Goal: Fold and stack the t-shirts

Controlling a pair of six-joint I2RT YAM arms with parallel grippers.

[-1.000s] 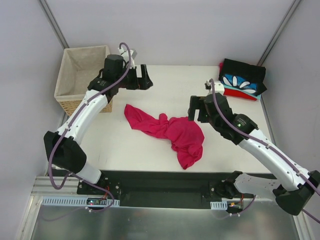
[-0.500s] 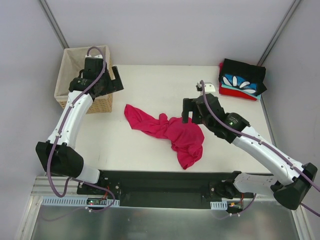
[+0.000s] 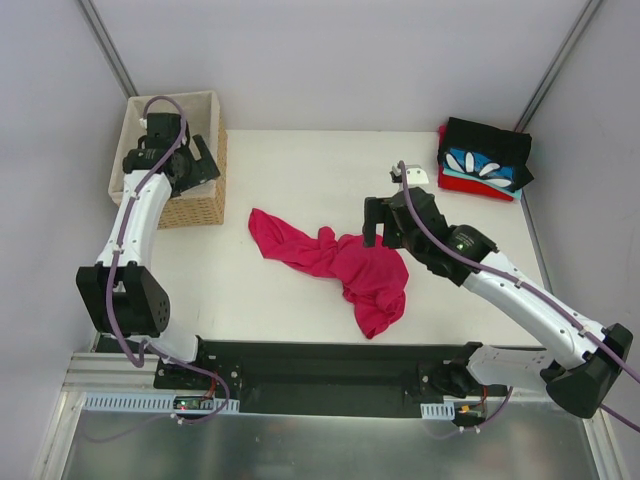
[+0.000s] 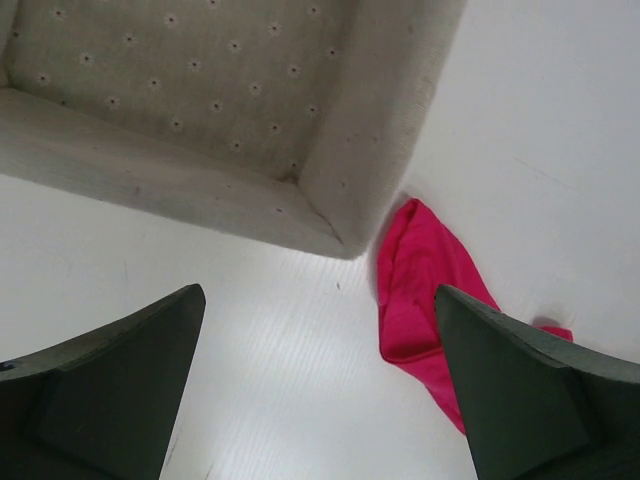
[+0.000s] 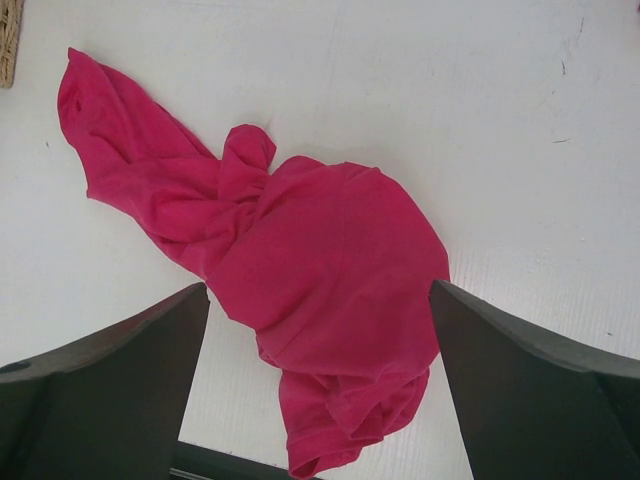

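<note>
A crumpled magenta-pink t-shirt (image 3: pixel 340 265) lies in the middle of the white table; it fills the right wrist view (image 5: pixel 300 260), and one end shows in the left wrist view (image 4: pixel 420 290). A stack of folded black, blue petal-print and red t-shirts (image 3: pixel 485 160) sits at the back right corner. My right gripper (image 3: pixel 385 222) is open and empty, hovering over the right part of the pink shirt (image 5: pixel 318 400). My left gripper (image 3: pixel 200 160) is open and empty, up over the wicker basket's near corner (image 4: pixel 318 400).
The wicker basket (image 3: pixel 140 150) with beige lining (image 4: pixel 200 90) stands at the back left corner. A small white block (image 3: pixel 412 176) is part of my right gripper. The black front rail (image 3: pixel 320 365) borders the table's near edge.
My left arm has swung left from the table's back middle to over the basket. My right gripper moved left and slightly forward over the pink shirt, then stayed. The shirt has not moved.
</note>
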